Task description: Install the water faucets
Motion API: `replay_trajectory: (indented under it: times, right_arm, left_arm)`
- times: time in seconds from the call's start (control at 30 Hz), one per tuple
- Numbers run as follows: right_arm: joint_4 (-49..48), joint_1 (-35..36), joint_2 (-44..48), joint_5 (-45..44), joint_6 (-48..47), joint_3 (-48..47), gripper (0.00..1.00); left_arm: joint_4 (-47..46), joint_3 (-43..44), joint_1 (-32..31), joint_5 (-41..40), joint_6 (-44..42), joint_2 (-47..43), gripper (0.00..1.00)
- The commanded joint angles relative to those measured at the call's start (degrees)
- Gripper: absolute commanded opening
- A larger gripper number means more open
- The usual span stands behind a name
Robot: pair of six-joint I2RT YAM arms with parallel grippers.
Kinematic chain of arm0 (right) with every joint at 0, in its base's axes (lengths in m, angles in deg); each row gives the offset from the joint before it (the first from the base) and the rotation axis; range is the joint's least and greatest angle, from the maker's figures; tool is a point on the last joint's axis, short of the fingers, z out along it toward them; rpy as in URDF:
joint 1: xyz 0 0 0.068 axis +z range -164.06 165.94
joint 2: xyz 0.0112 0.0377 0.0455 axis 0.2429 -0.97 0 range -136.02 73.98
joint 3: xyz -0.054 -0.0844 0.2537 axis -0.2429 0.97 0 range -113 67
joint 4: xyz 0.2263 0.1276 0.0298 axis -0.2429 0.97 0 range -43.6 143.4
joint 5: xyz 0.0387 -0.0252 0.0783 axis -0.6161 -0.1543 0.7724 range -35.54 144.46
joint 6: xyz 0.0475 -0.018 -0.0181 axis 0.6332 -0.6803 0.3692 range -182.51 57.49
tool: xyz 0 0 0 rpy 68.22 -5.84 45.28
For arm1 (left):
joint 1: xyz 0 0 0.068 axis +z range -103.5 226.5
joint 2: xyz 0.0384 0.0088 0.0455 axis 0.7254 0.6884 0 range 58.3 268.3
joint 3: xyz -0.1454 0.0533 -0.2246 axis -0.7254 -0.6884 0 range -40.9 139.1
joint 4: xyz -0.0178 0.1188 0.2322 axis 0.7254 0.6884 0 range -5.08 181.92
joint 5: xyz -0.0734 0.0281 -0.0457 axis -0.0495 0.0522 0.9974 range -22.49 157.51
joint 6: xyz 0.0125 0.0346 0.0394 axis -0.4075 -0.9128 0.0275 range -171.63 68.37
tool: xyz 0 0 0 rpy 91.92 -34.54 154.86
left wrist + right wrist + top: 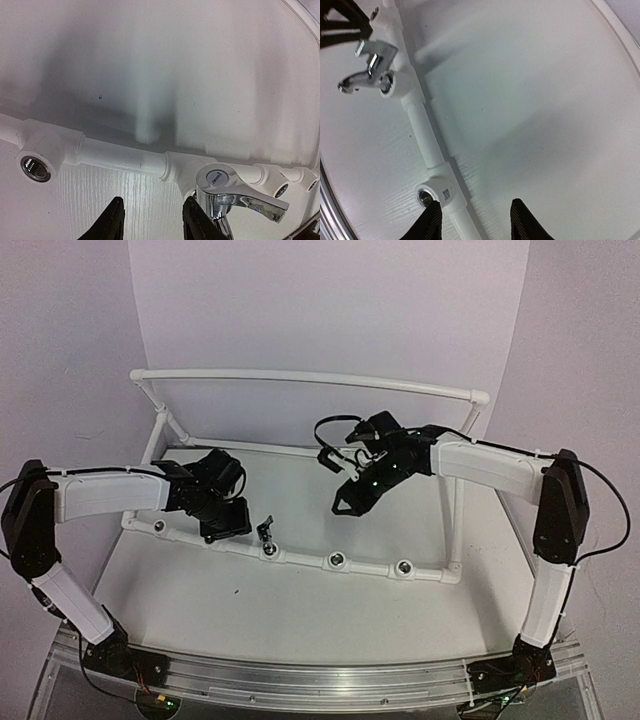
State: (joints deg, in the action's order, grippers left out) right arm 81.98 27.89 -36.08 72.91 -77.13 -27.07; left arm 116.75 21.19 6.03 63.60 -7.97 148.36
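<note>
A chrome faucet (235,197) sits, seemingly threaded, in the white pipe frame (120,157) just beside the left gripper (153,212), its fingers apart and empty, like the right gripper (476,212).

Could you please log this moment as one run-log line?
water faucet: standing in white pipe socket | left gripper: open, empty, beside faucet | right gripper: open, empty

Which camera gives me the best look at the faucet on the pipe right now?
Left wrist: the faucet is close, cap and spout clear. Right wrist shows it smaller, in a corner; the top view only a tiny speck.
</note>
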Motion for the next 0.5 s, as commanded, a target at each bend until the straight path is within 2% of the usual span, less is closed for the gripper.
replay_trajectory:
  times: [0.0,0.23,0.47]
  right_arm:
    - [1.06,0.94,-6.65,3.12,5.34,-7.79,0.4]
    - [0.24,6.53,-13.79,-0.67,7.63,-15.65,0.32]
    - [-0.5,8.95,-17.52,1.19,9.19,-19.47,0.26]
  left_arm:
    - [-5.44,-1.42,0.73,3.12,2.7,1.43,0.4]
    - [-9.95,-2.45,0.75,5.71,3.66,2.43,0.37]
    - [-11.48,-3.3,0.75,6.14,3.92,2.68,0.36]
